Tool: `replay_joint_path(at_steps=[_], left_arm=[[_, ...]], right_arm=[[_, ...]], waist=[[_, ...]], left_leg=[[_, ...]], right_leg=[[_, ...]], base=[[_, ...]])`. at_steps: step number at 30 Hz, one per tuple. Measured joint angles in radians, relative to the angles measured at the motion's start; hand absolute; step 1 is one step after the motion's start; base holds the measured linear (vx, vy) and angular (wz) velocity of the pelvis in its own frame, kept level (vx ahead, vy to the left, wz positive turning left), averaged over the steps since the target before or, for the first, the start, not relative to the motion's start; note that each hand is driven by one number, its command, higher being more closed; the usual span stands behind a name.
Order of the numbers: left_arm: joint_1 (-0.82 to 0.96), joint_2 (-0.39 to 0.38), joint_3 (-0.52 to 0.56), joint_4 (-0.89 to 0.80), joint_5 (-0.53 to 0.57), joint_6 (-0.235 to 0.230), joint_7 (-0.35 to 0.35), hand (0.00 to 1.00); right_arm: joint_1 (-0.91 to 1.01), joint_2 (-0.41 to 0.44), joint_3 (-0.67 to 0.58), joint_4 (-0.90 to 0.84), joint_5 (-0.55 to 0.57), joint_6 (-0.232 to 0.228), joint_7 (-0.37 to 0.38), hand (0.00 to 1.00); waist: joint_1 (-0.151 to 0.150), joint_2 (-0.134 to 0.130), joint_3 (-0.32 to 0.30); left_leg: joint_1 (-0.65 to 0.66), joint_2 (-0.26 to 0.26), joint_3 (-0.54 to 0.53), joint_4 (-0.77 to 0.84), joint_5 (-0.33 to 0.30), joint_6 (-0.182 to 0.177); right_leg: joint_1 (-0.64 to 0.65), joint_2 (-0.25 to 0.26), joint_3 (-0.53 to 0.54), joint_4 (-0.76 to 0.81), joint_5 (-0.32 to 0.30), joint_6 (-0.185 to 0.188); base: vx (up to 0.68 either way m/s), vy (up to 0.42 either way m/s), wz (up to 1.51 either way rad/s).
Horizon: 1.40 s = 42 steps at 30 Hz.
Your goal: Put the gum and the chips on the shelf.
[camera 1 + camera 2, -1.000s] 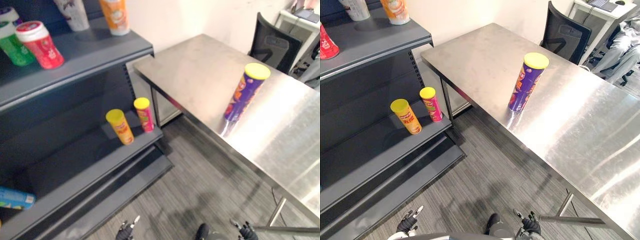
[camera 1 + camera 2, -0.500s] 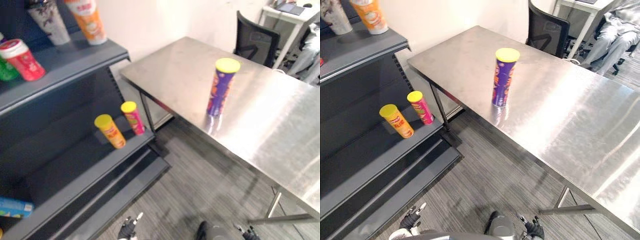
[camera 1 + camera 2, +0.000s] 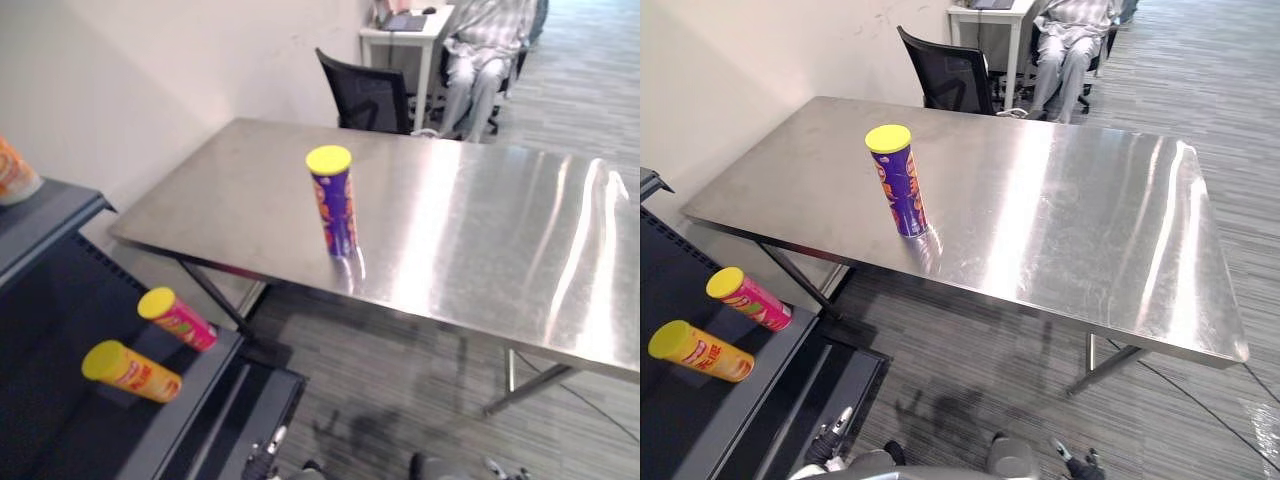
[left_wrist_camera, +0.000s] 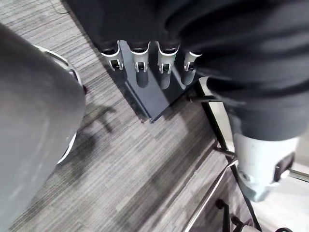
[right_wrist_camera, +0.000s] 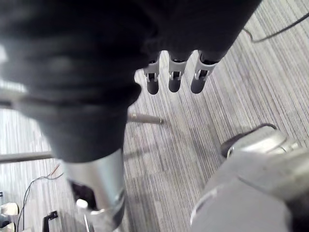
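Observation:
The chips are a tall purple can with a yellow lid (image 3: 332, 200), upright near the front edge of the steel table (image 3: 480, 230). The dark shelf unit (image 3: 50, 430) stands at the left edge, and two small yellow-lidded cans stand on its lower board: a pink one (image 3: 180, 319) and a yellow one (image 3: 132, 371). My left hand (image 4: 140, 60) hangs low over the grey floor with straight, empty fingers. My right hand (image 5: 175, 79) hangs likewise over the floor, also holding nothing. Both are far below and in front of the can.
An orange container (image 3: 12, 172) stands on the upper shelf at the far left. Behind the table are a black office chair (image 3: 365, 95), a white desk (image 3: 405, 35) and a seated person (image 3: 482, 50). The table's legs (image 3: 515, 385) stand on grey carpet.
The camera has swung right: the shelf has slid to the left edge and the table now lies across the middle. The purple can stays upright. Both hands still hang low.

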Motion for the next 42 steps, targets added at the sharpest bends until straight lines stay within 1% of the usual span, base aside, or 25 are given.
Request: replay_joint_path(at_steps=[1, 2, 5, 7, 9, 11, 12, 14, 15, 16, 17, 18, 20, 22, 23, 26, 29, 31, 33, 36, 38, 39, 40, 41, 42], left_arm=[[0.001, 0.007, -0.003, 0.000, 0.011, 0.000, 0.002, 0.00], [0.001, 0.009, -0.007, 0.001, 0.016, 0.000, 0.003, 0.00], [0.000, 0.008, -0.024, 0.006, 0.033, 0.001, 0.005, 0.00], [-0.002, 0.009, -0.023, 0.006, 0.053, 0.001, 0.010, 0.00], [-0.001, 0.011, -0.020, 0.006, 0.065, 0.000, 0.018, 0.00], [0.002, 0.011, -0.004, 0.007, 0.070, 0.002, 0.021, 0.00], [0.003, 0.010, 0.000, 0.007, 0.071, 0.002, 0.021, 0.00], [0.009, 0.006, 0.019, 0.007, 0.076, 0.003, 0.020, 0.00], [0.010, 0.006, 0.033, 0.007, 0.094, 0.003, 0.018, 0.00], [0.016, 0.006, 0.046, 0.007, 0.104, 0.003, 0.017, 0.00], [0.019, 0.006, 0.052, 0.006, 0.105, 0.003, 0.017, 0.00], [0.024, 0.006, 0.070, 0.007, 0.110, 0.005, 0.014, 0.00], [0.029, 0.005, 0.082, 0.006, 0.110, 0.007, 0.010, 0.00], [0.048, 0.004, 0.124, -0.011, 0.111, 0.009, -0.003, 0.00], [0.053, 0.004, 0.134, -0.015, 0.111, 0.009, -0.004, 0.00], [0.078, 0.005, 0.166, -0.032, 0.111, 0.010, -0.004, 0.00], [0.077, 0.007, 0.170, -0.063, 0.111, 0.012, -0.005, 0.00], [0.078, 0.009, 0.170, -0.078, 0.111, 0.017, -0.007, 0.00], [0.068, 0.015, 0.154, -0.096, 0.111, 0.032, -0.009, 0.00], [0.068, 0.020, 0.110, -0.120, 0.112, 0.039, -0.015, 0.00], [0.071, 0.033, 0.078, -0.129, 0.114, 0.059, -0.016, 0.00], [0.073, 0.040, 0.061, -0.131, 0.131, 0.066, -0.016, 0.00], [0.073, 0.044, 0.045, -0.131, 0.143, 0.072, -0.016, 0.00], [0.073, 0.044, 0.039, -0.131, 0.148, 0.075, -0.017, 0.00], [0.074, 0.044, 0.023, -0.131, 0.150, 0.077, -0.017, 0.00]], right_arm=[[0.001, 0.000, -0.001, 0.002, -0.001, 0.000, -0.003, 0.00], [-0.002, 0.000, -0.004, 0.002, -0.001, -0.002, -0.005, 0.00], [-0.014, 0.003, -0.021, 0.010, 0.010, -0.012, -0.009, 0.00], [-0.015, 0.009, -0.029, 0.026, 0.033, -0.017, -0.017, 0.00], [-0.028, 0.019, -0.055, 0.043, 0.050, -0.020, -0.026, 0.00], [-0.028, 0.021, -0.071, 0.043, 0.077, -0.036, -0.035, 0.00], [-0.028, 0.021, -0.078, 0.043, 0.081, -0.038, -0.042, 0.00], [-0.025, 0.021, -0.107, 0.043, 0.108, -0.040, -0.067, 0.00], [-0.021, 0.022, -0.133, 0.043, 0.131, -0.040, -0.074, 0.00], [-0.017, 0.022, -0.154, 0.042, 0.163, -0.039, -0.090, 0.00], [-0.017, 0.022, -0.173, 0.041, 0.176, -0.039, -0.100, 0.00], [-0.015, 0.020, -0.243, 0.035, 0.236, -0.038, -0.138, 0.00], [-0.014, 0.017, -0.312, 0.024, 0.283, -0.036, -0.172, 0.00], [-0.014, -0.005, -0.493, -0.036, 0.366, -0.029, -0.237, 0.00], [-0.013, -0.019, -0.537, -0.052, 0.381, -0.027, -0.251, 0.00], [-0.019, -0.136, -0.759, -0.150, 0.464, -0.002, -0.316, 0.00], [-0.036, -0.214, -0.846, -0.240, 0.472, 0.005, -0.344, 0.00], [-0.052, -0.245, -0.863, -0.289, 0.471, -0.001, -0.356, 0.00], [-0.098, -0.290, -0.872, -0.375, 0.462, -0.023, -0.374, 0.00], [-0.161, -0.332, -0.838, -0.525, 0.431, -0.075, -0.382, 0.00], [-0.175, -0.349, -0.753, -0.637, 0.384, -0.097, -0.388, 0.00], [-0.178, -0.360, -0.674, -0.713, 0.364, -0.114, -0.388, 0.00], [-0.181, -0.369, -0.585, -0.790, 0.338, -0.122, -0.376, 0.00], [-0.182, -0.371, -0.535, -0.836, 0.330, -0.124, -0.368, 0.00], [-0.184, -0.370, -0.446, -0.911, 0.287, -0.117, -0.322, 0.00]], waist=[[0.002, -0.013, -0.010], [0.003, -0.018, -0.014], [0.008, -0.008, -0.022], [0.015, -0.007, -0.026], [0.016, -0.010, -0.028], [0.016, -0.021, -0.035], [0.016, -0.018, -0.040], [0.016, -0.033, -0.048], [0.017, -0.028, -0.058], [0.018, -0.045, -0.065], [0.018, -0.043, -0.072], [0.017, -0.055, -0.083], [0.018, -0.057, -0.090], [0.021, -0.060, -0.096], [0.020, -0.060, -0.099], [0.019, -0.062, -0.109], [0.018, -0.073, -0.121], [0.017, -0.079, -0.130], [0.016, -0.084, -0.135], [0.017, -0.081, -0.137], [0.018, -0.079, -0.138], [0.017, -0.078, -0.139], [0.018, -0.078, -0.140], [0.018, -0.077, -0.141], [0.018, -0.075, -0.142]], left_leg=[[0.012, -0.030, 0.016, -0.003, -0.006, 0.010], [0.016, -0.040, 0.017, -0.006, -0.008, 0.013], [0.029, -0.083, -0.003, -0.022, -0.009, 0.017], [0.032, -0.093, -0.015, -0.022, -0.009, 0.017], [0.041, -0.097, -0.018, -0.030, -0.009, 0.017], [0.048, -0.091, -0.012, -0.045, -0.009, 0.016], [0.050, -0.089, -0.010, -0.048, -0.009, 0.016], [0.053, -0.085, -0.005, -0.062, -0.010, 0.016], [0.061, -0.082, 0.001, -0.069, -0.010, 0.016], [0.062, -0.077, 0.011, -0.073, -0.009, 0.016], [0.063, -0.076, 0.016, -0.073, -0.009, 0.016], [0.066, -0.075, 0.025, -0.077, -0.010, 0.016], [0.068, -0.076, 0.032, -0.081, -0.010, 0.016], [0.084, -0.077, 0.053, -0.098, -0.010, 0.015], [0.088, -0.078, 0.057, -0.103, -0.010, 0.015], [0.097, -0.076, 0.072, -0.110, -0.019, 0.008], [0.096, -0.070, 0.073, -0.111, -0.023, 0.002], [0.096, -0.066, 0.073, -0.111, -0.026, -0.002], [0.096, -0.062, 0.073, -0.110, -0.032, -0.007], [0.096, -0.062, 0.073, -0.108, -0.041, -0.009], [0.095, -0.062, 0.073, -0.106, -0.046, -0.007], [0.094, -0.062, 0.072, -0.106, -0.049, -0.005], [0.094, -0.063, 0.072, -0.105, -0.051, -0.004], [0.093, -0.063, 0.072, -0.105, -0.052, -0.004], [0.094, -0.062, 0.070, -0.105, -0.052, -0.003]], right_leg=[[0.002, -0.024, 0.012, -0.007, 0.004, 0.010], [0.006, -0.031, 0.014, -0.015, 0.005, 0.015], [0.053, -0.063, 0.005, -0.084, 0.029, 0.051], [0.074, -0.072, -0.008, -0.106, 0.034, 0.059], [0.086, -0.071, -0.015, -0.118, 0.038, 0.059], [0.088, -0.061, -0.014, -0.137, 0.050, 0.056], [0.089, -0.058, -0.012, -0.142, 0.054, 0.055], [0.089, -0.051, -0.007, -0.160, 0.067, 0.053], [0.095, -0.048, -0.003, -0.172, 0.073, 0.052], [0.093, -0.046, 0.003, -0.184, 0.080, 0.051], [0.093, -0.045, 0.007, -0.191, 0.083, 0.051], [0.090, -0.046, 0.014, -0.196, 0.082, 0.049], [0.090, -0.047, 0.015, -0.202, 0.079, 0.044], [0.089, -0.058, -0.004, -0.205, 0.080, 0.043], [0.088, -0.059, -0.010, -0.205, 0.080, 0.042], [0.087, -0.062, -0.012, -0.206, 0.080, 0.038], [0.087, -0.058, -0.020, -0.205, 0.078, 0.034], [0.087, -0.055, -0.023, -0.205, 0.082, 0.041], [0.087, -0.051, -0.036, -0.205, 0.082, 0.041], [0.088, -0.051, -0.048, -0.205, 0.082, 0.041], [0.088, -0.053, -0.054, -0.203, 0.082, 0.041], [0.088, -0.052, -0.058, -0.202, 0.083, 0.042], [0.087, -0.052, -0.060, -0.199, 0.083, 0.043], [0.087, -0.052, -0.060, -0.195, 0.083, 0.044], [0.083, -0.048, -0.062, -0.188, 0.084, 0.044]], base=[[0.20, 0.268, -0.11], [0.13, 0.168, -0.03], [0.13, 0.156, 0.10], [0.09, 0.065, 0.16], [0.06, 0.033, 0.07], [0.02, -0.003, -0.11], [-0.01, -0.011, -0.14], [-0.02, -0.006, -0.14], [-0.04, -0.003, -0.18], [-0.04, -0.004, -0.20], [-0.05, -0.003, -0.23], [-0.03, 0.008, -0.18], [-0.02, 0.020, -0.15], [0.01, 0.034, -0.23], [0.03, 0.034, -0.21], [0.07, 0.029, -0.10], [0.09, 0.014, -0.02], [0.11, -0.001, -0.01], [0.10, 0.001, -0.02], [0.07, 0.019, -0.02], [0.05, 0.023, 0.00], [0.04, 0.022, 0.00], [0.04, 0.021, 0.00], [0.04, 0.019, 0.01], [0.00, 0.000, 0.00]])
